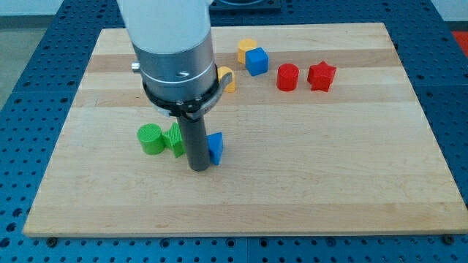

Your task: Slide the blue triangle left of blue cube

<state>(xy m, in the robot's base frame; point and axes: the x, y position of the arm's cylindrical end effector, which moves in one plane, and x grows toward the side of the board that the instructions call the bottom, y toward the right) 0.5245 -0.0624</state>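
The blue triangle [216, 147] lies near the board's middle, a little toward the view's bottom. My tip [198, 169] rests on the board right against the triangle's left side. The blue cube [257, 61] sits near the view's top, up and to the right of the triangle, touching a yellow block [245, 49] on its upper left. The rod and the arm's wide grey body hide part of the board above the tip.
A green cylinder [151, 139] and a green block [175, 139] sit just left of the rod. A yellow block [227, 79] peeks out beside the arm. A red cylinder [288, 77] and a red star [321, 75] lie at the upper right.
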